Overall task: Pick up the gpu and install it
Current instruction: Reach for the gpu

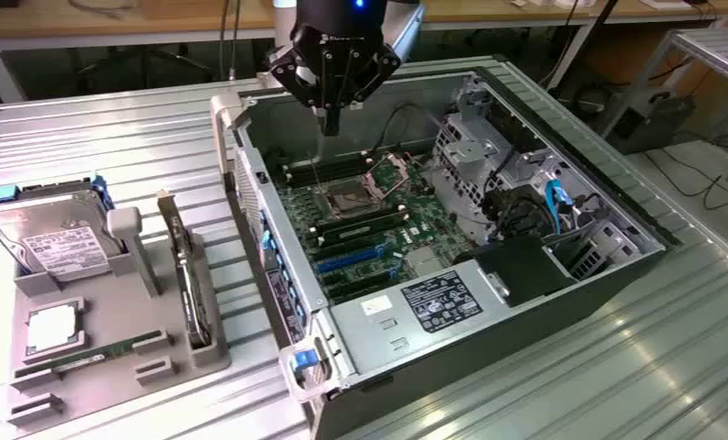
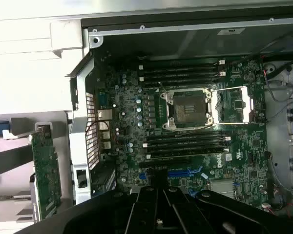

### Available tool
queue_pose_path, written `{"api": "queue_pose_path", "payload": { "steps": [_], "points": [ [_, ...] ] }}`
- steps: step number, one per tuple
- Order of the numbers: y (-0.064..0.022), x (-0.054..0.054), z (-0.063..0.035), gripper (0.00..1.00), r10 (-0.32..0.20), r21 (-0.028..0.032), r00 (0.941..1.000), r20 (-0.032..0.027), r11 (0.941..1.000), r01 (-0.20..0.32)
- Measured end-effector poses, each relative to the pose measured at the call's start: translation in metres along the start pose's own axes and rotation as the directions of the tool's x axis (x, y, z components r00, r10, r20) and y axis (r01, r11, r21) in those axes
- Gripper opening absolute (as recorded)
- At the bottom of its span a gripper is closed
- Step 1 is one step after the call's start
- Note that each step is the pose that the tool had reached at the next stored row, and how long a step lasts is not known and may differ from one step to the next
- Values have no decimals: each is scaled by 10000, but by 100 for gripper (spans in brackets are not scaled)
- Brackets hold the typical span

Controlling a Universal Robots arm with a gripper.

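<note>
1. The gpu (image 1: 189, 275) stands on edge in a slot of the grey holder (image 1: 107, 316) on the counter (image 1: 119, 137), at the exterior view's left, just beside the case (image 1: 248, 183). I judge it is racked upright so its top edge is free for a pinch from above. Nothing touches it.
2. The case lies on its side with the open face up. That leaves the board (image 1: 377, 229) and its blue slots (image 1: 346, 261) reachable straight down.
3. The hand (image 1: 330, 124) hangs over the far end of the case, above the board. It points vertically down and is well apart from the gpu.
4. The fingers are drawn narrow, with nothing between them.
5. In the wrist view the hand (image 2: 158, 192) looks down on the socket (image 2: 185, 109). The gpu (image 2: 45, 170) sits beyond the case wall, in its holder.
</note>
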State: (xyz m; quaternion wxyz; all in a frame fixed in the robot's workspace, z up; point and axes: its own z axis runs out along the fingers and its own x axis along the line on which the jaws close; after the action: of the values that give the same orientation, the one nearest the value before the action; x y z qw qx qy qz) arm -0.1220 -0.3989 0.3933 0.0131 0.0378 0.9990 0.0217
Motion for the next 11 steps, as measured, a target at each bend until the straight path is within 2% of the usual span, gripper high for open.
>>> {"api": "queue_pose_path", "payload": {
  "steps": [11],
  "points": [
    [0, 0, 0, 11, 1, -1, 10000, 0, 10000, -1]
  ]
}}
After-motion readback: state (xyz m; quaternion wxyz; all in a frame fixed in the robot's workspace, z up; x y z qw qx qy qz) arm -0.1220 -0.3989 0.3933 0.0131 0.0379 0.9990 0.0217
